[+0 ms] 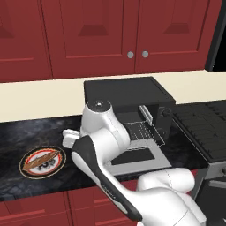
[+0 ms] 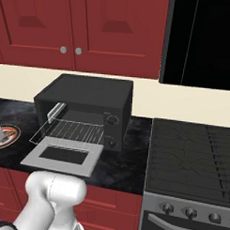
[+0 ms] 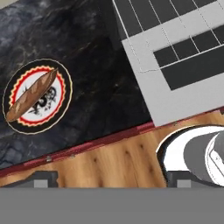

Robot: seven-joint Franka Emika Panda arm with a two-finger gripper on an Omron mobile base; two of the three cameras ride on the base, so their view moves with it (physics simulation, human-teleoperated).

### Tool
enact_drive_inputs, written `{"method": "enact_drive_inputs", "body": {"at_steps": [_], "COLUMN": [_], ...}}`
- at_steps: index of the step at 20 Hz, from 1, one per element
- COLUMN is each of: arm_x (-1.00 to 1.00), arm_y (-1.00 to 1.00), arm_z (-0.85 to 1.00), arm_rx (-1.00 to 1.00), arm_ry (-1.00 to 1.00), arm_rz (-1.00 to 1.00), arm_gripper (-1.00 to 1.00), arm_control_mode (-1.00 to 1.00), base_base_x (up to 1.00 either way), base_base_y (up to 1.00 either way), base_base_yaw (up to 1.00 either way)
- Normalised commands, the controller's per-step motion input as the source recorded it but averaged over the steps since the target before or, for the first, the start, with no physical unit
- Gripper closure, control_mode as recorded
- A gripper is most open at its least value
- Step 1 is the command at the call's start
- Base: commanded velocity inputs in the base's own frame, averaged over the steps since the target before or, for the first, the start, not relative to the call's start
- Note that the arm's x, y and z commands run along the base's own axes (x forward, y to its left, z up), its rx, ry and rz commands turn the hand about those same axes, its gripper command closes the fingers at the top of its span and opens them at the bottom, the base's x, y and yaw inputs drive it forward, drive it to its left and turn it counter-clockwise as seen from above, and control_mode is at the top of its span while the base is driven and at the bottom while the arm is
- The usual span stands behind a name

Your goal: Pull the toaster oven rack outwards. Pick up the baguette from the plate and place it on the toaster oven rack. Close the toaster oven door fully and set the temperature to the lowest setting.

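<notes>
The black toaster oven point(image 1: 128, 95) point(image 2: 89, 99) stands on the dark counter with its grey toaster oven door point(image 1: 137, 156) point(image 2: 63, 156) point(image 3: 183, 65) folded down flat. The silver toaster oven rack point(image 1: 142, 131) point(image 2: 69, 131) point(image 3: 166, 22) sticks out over the door. Left of the oven lies the red-rimmed plate point(image 1: 26, 170) point(image 2: 10, 132) point(image 3: 61, 76), and the brown baguette point(image 1: 42, 159) point(image 3: 31, 95) rests across it. My gripper point(image 1: 67, 137) point(image 3: 113, 179) hovers above the counter between plate and door, open, with nothing between its fingertips point(image 3: 41, 178).
A black stovetop point(image 1: 203, 128) point(image 2: 190, 157) lies right of the oven. Red wall cabinets point(image 1: 110, 31) hang above, and a tall black panel point(image 2: 204, 40) rises at the back right. The counter's front edge point(image 3: 87, 146) and wooden floor point(image 3: 109, 166) lie below my hand.
</notes>
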Motion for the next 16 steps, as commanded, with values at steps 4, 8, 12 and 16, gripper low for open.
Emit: {"method": "enact_drive_inputs", "body": {"at_steps": [4,8,12,16], "arm_x": [0.44,0.48,0.52,0.58], "arm_y": [0.71,0.82,0.76,0.57], "arm_z": [-0.3,-0.23,-0.21,-0.28], "arm_rx": [0.0,0.0,0.0,0.01], "arm_ry": [0.0,0.03,0.07,0.07], "arm_rz": [0.0,0.0,0.0,0.0], "arm_gripper": [-1.0,-1.0,-1.0,-1.0], "arm_control_mode": [-1.0,-1.0,-1.0,-1.0], "base_base_x": [0.0,0.0,0.0,0.0], "base_base_y": [0.0,0.0,0.0,0.0], "base_base_yaw": [0.0,0.0,0.0,0.0]}}
